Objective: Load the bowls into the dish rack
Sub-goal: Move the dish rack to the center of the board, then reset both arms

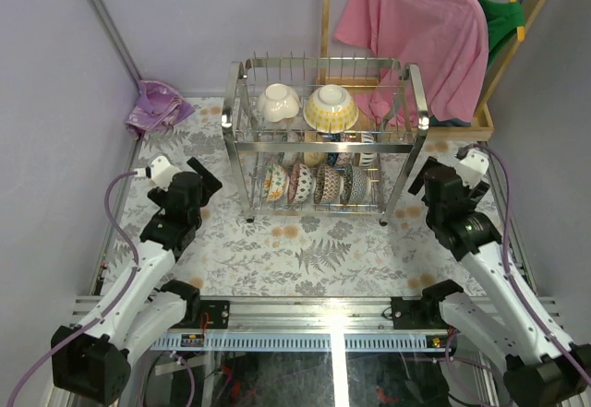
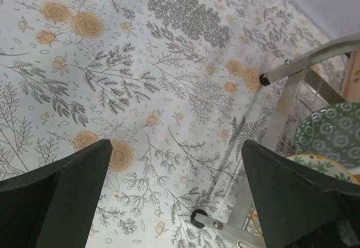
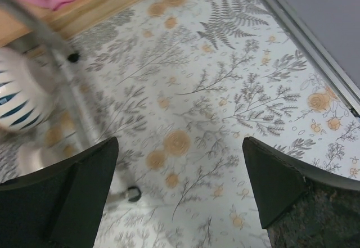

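Bowls (image 1: 331, 108) in dish rack (image 1: 323, 59), L claw (image 2: 177, 143) released, R claw (image 3: 180, 139) released, both empty

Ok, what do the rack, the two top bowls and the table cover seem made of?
Rack: metal wire and tube, polished, probably chromed or stainless steel; it glints brightly. White bowl and yellow bowl: likely glazed ceramic, smooth and glossy, though melamine is possible. Table cover: flat floral-printed sheet, fairly matte; cloth or vinyl, can't tell.
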